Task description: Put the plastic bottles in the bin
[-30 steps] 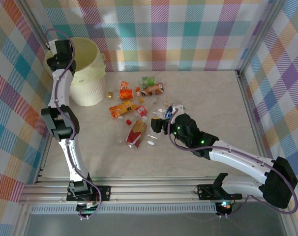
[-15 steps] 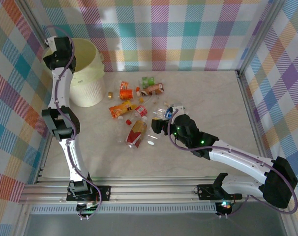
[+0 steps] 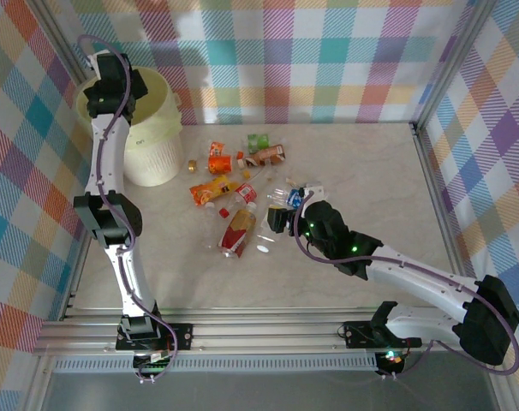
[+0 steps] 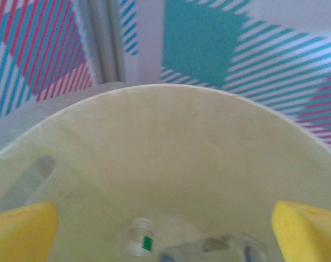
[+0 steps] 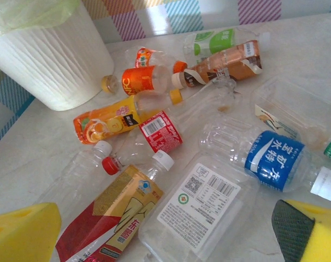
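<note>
Looking down from the top external camera, we see the left gripper [image 3: 114, 86] has shifted over the last second from the near-left rim of the bin [image 3: 157, 150] to above its mouth. The right gripper [image 3: 275, 219] has barely moved, hanging beside the scatter of plastic bottles [image 3: 234, 195] on the table [image 3: 362, 171]. That pile looks unchanged, so we judge that a drop has just finished and most of the job is left.

At the left wrist, the left gripper [image 4: 165, 229] has its yellow pads [image 4: 23, 229] spread to the frame's edges with nothing between them. Below them is the bin's pale inner wall [image 4: 165, 142]. At the bottom lie a small clear bottle with a green mark [image 4: 139, 239] and a second clear bottle [image 4: 209, 248], blurred.

At the right wrist, the right gripper [image 5: 165, 234] is also spread wide and empty. It hovers over a white-labelled bottle [image 5: 201, 202], with a red-and-gold one [image 5: 119, 215] and a blue-labelled one [image 5: 272, 161] beside it. The bin's ribbed outer wall [image 5: 51, 60] stands well apart, so every bottle here is outside it.
</note>
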`<state>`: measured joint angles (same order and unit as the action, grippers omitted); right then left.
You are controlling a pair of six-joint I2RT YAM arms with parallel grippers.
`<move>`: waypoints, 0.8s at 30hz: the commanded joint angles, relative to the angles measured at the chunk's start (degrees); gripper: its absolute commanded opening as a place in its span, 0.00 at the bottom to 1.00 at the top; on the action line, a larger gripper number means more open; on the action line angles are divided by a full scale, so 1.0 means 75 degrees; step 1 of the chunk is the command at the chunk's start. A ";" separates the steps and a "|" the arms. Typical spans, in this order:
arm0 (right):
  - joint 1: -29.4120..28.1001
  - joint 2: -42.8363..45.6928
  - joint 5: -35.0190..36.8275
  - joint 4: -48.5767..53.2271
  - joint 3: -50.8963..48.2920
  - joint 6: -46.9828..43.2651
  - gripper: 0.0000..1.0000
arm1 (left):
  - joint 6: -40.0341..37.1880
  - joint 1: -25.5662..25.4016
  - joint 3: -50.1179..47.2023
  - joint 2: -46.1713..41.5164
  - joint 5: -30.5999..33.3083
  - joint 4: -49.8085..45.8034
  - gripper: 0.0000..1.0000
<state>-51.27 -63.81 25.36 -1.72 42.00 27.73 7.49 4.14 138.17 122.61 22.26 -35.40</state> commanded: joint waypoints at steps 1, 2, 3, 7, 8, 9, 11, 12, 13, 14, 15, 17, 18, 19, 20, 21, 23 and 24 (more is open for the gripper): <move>-0.0041 0.0118 0.0399 0.0163 -0.0082 0.0216 1.00 | 0.0137 -0.0292 0.0125 -0.0843 -0.0604 -0.0257 1.00; -0.0035 0.0107 0.0448 0.0186 -0.0103 0.0235 1.00 | 0.0171 -0.0371 0.0052 -0.0964 -0.0748 -0.0283 1.00; -0.0032 0.0094 0.0518 0.0231 -0.0102 0.0285 1.00 | 0.0209 -0.0433 -0.0076 -0.1083 -0.0877 -0.0264 1.00; -0.0020 0.0047 0.0830 0.0501 -0.0071 0.0663 1.00 | 0.0440 -0.0697 -0.1114 -0.1905 -0.1241 0.0230 1.00; -0.0009 0.0047 0.0911 0.0558 -0.0091 0.0778 1.00 | 0.0522 -0.0744 -0.1451 -0.2153 -0.1407 0.0395 1.00; -0.0001 0.0044 0.0958 0.0613 -0.0098 0.0867 1.00 | 0.0590 -0.0793 -0.1762 -0.2404 -0.1590 0.0539 1.00; 0.0055 0.0037 0.1040 0.0791 -0.0101 0.1120 1.00 | 0.0736 -0.0899 -0.2484 -0.2982 -0.2065 0.0879 1.00; 0.0089 0.0024 0.1079 0.0908 -0.0093 0.1261 1.00 | 0.0814 -0.0945 -0.2783 -0.3228 -0.2280 0.0975 1.00; 0.0136 0.0003 0.1126 0.1031 -0.0092 0.1425 1.00 | 0.0950 -0.1000 -0.3090 -0.3513 -0.2562 0.1092 1.00; 0.0187 -0.0020 0.1147 0.1136 -0.0088 0.1571 1.00 | 0.1107 -0.1026 -0.3381 -0.3766 -0.2987 0.1203 1.00; 0.0237 -0.0039 0.1160 0.1250 -0.0092 0.1720 1.00 | 0.1280 -0.1021 -0.3642 -0.4001 -0.3366 0.1333 1.00; 0.0347 -0.0090 0.1159 0.1484 -0.0104 0.2035 1.00 | 0.1772 -0.1039 -0.4265 -0.4558 -0.4037 0.1671 1.00; 0.0381 -0.0115 0.1155 0.1590 -0.0104 0.2130 1.00 | 0.1971 -0.1044 -0.4568 -0.4770 -0.4300 0.1829 1.00; 0.0410 -0.0145 0.1159 0.1703 -0.0109 0.2209 1.00 | 0.2245 -0.1065 -0.4922 -0.4985 -0.4569 0.2035 1.00; 0.0446 -0.0169 0.1154 0.1792 -0.0112 0.2260 1.00 | 0.2484 -0.1080 -0.5307 -0.5234 -0.4861 0.2259 1.00; 0.0457 -0.0195 0.1143 0.1882 -0.0103 0.2297 1.00 | 0.2662 -0.1101 -0.5635 -0.5432 -0.5089 0.2450 1.00; 0.0494 -0.0239 0.1130 0.2051 -0.0088 0.2406 1.00 | 0.3006 -0.1145 -0.6279 -0.5865 -0.5531 0.2835 1.00; 0.0507 -0.0254 0.1116 0.2104 -0.0086 0.2477 1.00 | 0.3123 -0.1166 -0.6535 -0.6038 -0.5674 0.2913 1.00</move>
<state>-47.77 -65.23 32.58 10.87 41.87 43.07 24.99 -3.64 93.23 80.71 -12.21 -19.84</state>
